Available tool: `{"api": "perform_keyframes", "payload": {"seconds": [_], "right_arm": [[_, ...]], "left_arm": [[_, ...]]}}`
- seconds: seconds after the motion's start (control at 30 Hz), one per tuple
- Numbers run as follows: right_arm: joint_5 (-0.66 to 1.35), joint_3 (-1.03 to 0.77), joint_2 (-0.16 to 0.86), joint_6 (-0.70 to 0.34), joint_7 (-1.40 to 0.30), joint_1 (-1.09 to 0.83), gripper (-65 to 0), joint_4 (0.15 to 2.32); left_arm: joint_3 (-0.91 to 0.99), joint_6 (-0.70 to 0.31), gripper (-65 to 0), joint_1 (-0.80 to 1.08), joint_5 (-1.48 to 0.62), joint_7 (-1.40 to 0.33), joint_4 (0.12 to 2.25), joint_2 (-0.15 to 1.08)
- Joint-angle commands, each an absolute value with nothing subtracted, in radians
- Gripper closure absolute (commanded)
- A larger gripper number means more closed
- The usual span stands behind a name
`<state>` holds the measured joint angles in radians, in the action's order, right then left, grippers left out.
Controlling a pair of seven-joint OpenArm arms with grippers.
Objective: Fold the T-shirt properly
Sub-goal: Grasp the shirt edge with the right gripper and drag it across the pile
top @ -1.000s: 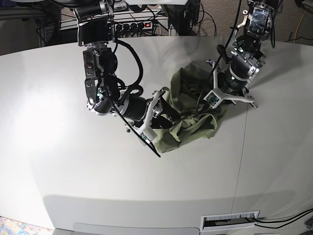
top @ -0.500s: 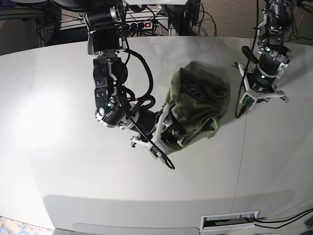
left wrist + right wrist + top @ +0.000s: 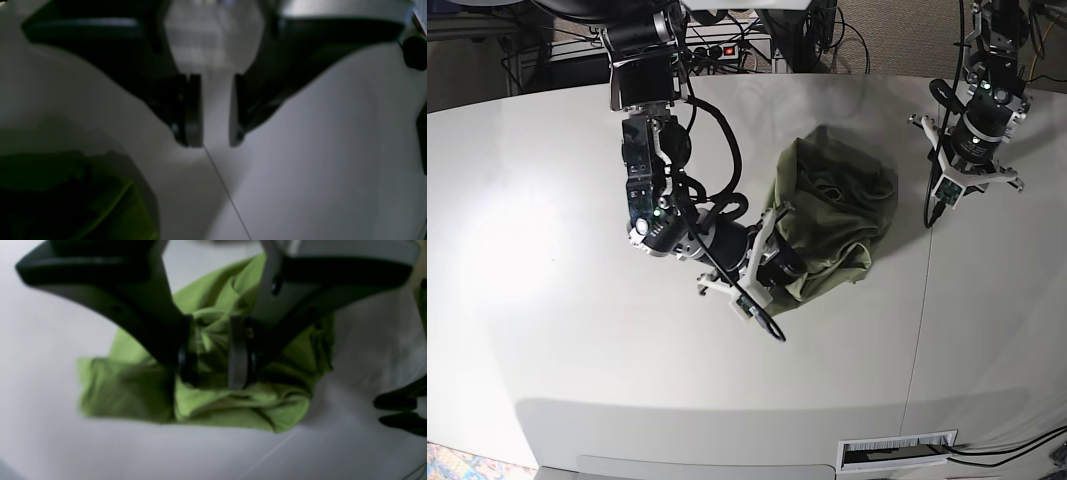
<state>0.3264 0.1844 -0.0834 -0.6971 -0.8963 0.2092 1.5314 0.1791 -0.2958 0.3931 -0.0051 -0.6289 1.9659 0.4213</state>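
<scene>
The olive-green T-shirt (image 3: 832,220) lies crumpled in a heap in the middle of the table. My right gripper (image 3: 779,265) is at the heap's near-left edge. In the right wrist view the two pads of the right gripper (image 3: 213,373) straddle a bunched fold of the T-shirt (image 3: 133,390), a narrow gap between them filled with cloth. Whether they pinch it does not show. My left gripper (image 3: 967,170) hovers over bare table to the right of the heap. In its own view the left gripper (image 3: 215,145) is open and empty, with the T-shirt (image 3: 66,200) at the lower left.
A seam (image 3: 919,320) runs across the white table (image 3: 577,330) right of the shirt, and shows under the left gripper as a thin line (image 3: 227,190). A power strip (image 3: 702,50) and cables lie beyond the far edge. A vent slot (image 3: 897,452) sits at the front right.
The left arm has let go of the shirt and pulled away to the far right. The right gripper's jaws have narrowed around the shirt's edge, and the arm has shifted slightly right.
</scene>
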Motion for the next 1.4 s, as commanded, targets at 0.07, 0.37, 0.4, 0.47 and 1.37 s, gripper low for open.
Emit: {"api": "perform_keyframes", "payload": {"seconds": [0.07,0.37,0.4,0.47,1.37], "right_arm": [[0.349,0.184,-0.091,-0.698,-0.857,0.23,-8.0,1.494],[0.403,0.354,-0.092,-0.698,-0.833,0.233,0.0,1.486],[0.403,0.388,-0.092,-0.698,-0.826,0.233,0.0,1.486],[0.4,0.452,-0.102,-0.698,-0.826,0.233,0.0,1.486],[0.587,0.094,-0.136,-0.698,-1.286,0.13,-21.6,1.813]], "left_arm": [[0.187,-0.289,-16.0,0.391,-0.005,-0.608,1.981,0.432],[0.187,-0.289,-16.0,0.391,-0.005,-0.601,1.981,0.432],[0.187,-0.289,-16.0,0.391,-0.005,-0.601,1.981,0.432],[0.187,-0.289,-16.0,0.391,-0.005,-0.601,1.98,0.432],[0.187,-0.289,-16.0,0.394,-0.024,-0.575,1.949,0.432]]}}
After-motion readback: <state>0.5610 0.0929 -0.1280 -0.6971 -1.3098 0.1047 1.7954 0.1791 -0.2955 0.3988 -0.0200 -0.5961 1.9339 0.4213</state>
